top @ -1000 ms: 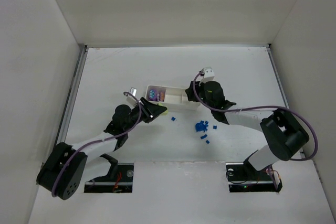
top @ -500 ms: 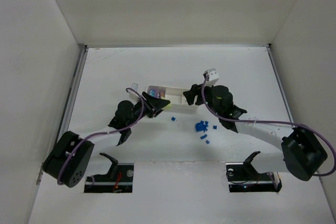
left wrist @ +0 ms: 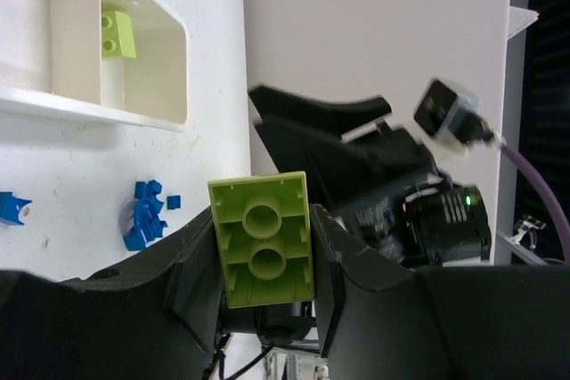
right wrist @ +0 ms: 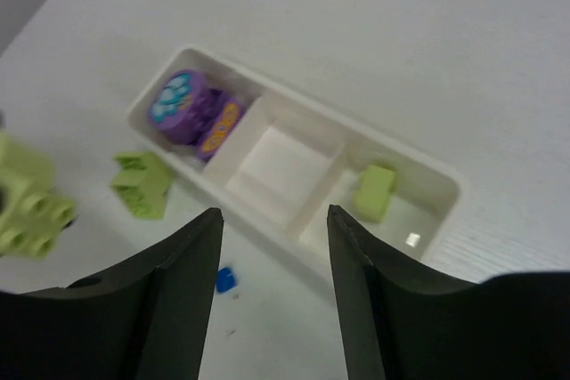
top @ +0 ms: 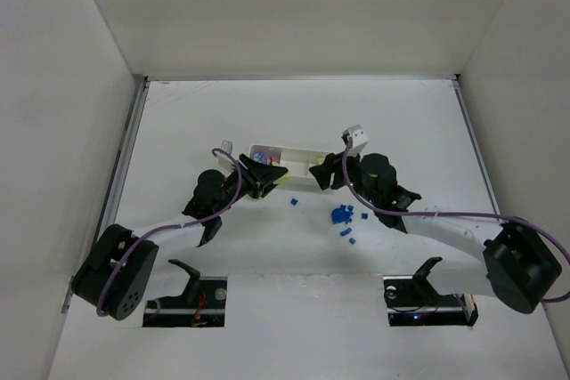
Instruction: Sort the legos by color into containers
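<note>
- Looking down from above, the white tray (top: 298,150) lies on the bench (top: 196,122) between the two arms, with its long side running left to right.
- The left jaws sit at the tray's near left corner, pinching a lime brick (top: 281,181).
- The right jaws hover at the tray's right end.
- Purple pieces (top: 261,158) fill the tray's left section.
- A pile of small blue bricks (top: 339,215) lies on the bench near the tray's near side, and a single blue brick (top: 292,203) lies apart to the left of the pile.
- Turning to the left wrist view, the left jaws are pressed against both sides of the lime brick (left wrist: 263,239), whose hollow underside faces the camera.
- Beyond it, a second lime brick (left wrist: 117,34) rests in the end section of the tray (left wrist: 174,68).
- The blue pile (left wrist: 142,220) lies on the bench outside the tray wall, and the right arm (left wrist: 383,184) is just behind.
- Moving to the right wrist view, the right jaws are spread wide above the tray (right wrist: 283,162) with nothing between them.
- The purple pieces (right wrist: 191,106) are in the left section and the second lime brick (right wrist: 374,191) is in the right section.
- A loose lime brick (right wrist: 142,184) sits just outside the tray's near wall.
- Another lime shape at the left edge is blurred.
</note>
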Controlling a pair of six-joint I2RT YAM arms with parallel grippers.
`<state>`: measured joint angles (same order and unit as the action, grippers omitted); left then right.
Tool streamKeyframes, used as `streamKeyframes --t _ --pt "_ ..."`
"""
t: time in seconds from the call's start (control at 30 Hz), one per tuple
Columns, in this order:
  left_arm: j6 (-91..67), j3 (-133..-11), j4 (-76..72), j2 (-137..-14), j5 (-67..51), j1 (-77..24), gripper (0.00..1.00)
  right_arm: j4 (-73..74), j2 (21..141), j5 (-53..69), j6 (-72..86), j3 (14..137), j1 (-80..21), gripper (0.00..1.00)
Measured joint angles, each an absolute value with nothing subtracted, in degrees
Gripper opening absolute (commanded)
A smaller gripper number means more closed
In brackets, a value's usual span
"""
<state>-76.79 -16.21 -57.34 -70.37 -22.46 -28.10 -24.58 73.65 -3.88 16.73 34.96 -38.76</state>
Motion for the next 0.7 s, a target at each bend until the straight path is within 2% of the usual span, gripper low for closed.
streamKeyframes --t 0.17,0.37,0.53,0.7 --pt "-80.29 -17.45 -57.87 -70.85 -24.36 -28.18 0.17 -30.17 66.46 6.98 15.86 30.33 -44.23 0.8" --pt "-84.12 -19.0 -60.1 -73.52 -29.21 -29.8 0.19 -34.09 66.24 17.15 15.22 30.0 -44.53 0.85" --pt "-86.8 -19.4 -61.78 -74.91 -33.87 -31.03 0.2 -34.65 66.24 22.37 14.09 30.0 -44.31 0.8" --pt "-89.08 -19.42 -63.81 -75.24 -37.17 -31.53 0.2 -34.92 66.24 24.12 13.39 30.0 -43.83 0.61"
